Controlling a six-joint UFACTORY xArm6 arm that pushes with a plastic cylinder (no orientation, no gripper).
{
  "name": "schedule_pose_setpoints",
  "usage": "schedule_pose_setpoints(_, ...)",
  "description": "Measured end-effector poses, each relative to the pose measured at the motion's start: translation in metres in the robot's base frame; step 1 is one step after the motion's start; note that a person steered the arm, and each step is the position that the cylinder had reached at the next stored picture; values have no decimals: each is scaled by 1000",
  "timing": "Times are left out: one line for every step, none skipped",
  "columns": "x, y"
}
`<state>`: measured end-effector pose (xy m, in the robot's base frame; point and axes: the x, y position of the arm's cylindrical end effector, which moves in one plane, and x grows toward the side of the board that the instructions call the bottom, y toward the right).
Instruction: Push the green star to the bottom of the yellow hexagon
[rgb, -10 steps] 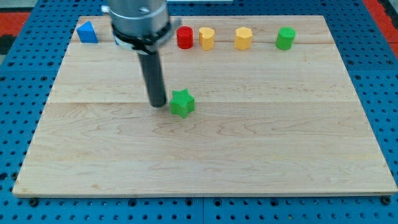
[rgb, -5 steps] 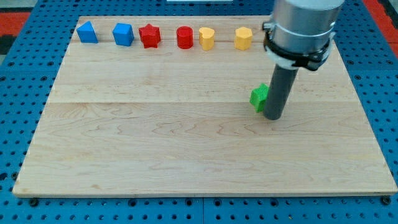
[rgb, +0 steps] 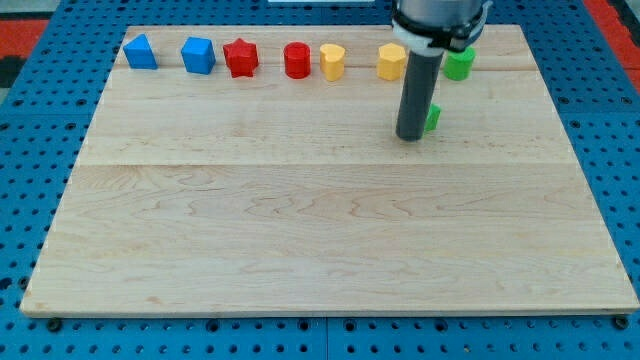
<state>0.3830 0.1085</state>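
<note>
My tip (rgb: 410, 137) rests on the wooden bench (rgb: 300, 230) in the upper right part of the view. This arm has no fingers, only the straight dark rod, so it opens on nothing and holds nothing; it can only press against a block from the side. The green star (rgb: 432, 118) is just on the view's right of the tip and looks to be touching the rod, which hides most of it, so only a small green edge shows. The star sits below the yellow hexagon (rgb: 390, 62) and a little to the view's right of it, near but apart from it. The rod's upper part crosses in front of the hexagon's right side. Along the view's top stands a row of blocks: from the left a blue triangle-like block (rgb: 140, 52), a blue block (rgb: 198, 55) whose shape I cannot tell exactly, a red star (rgb: 240, 58), a red cylinder (rgb: 297, 60), a yellow heart (rgb: 332, 61), then the hexagon, and last a green cylinder (rgb: 459, 64) partly behind the rod's housing.
</note>
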Motion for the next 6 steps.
schedule_pose_setpoints(-44, 15)
schedule_pose_setpoints(-41, 37)
schedule_pose_setpoints(-35, 94)
schedule_pose_setpoints(-70, 108)
schedule_pose_setpoints(-79, 45)
schedule_pose_setpoints(-46, 44)
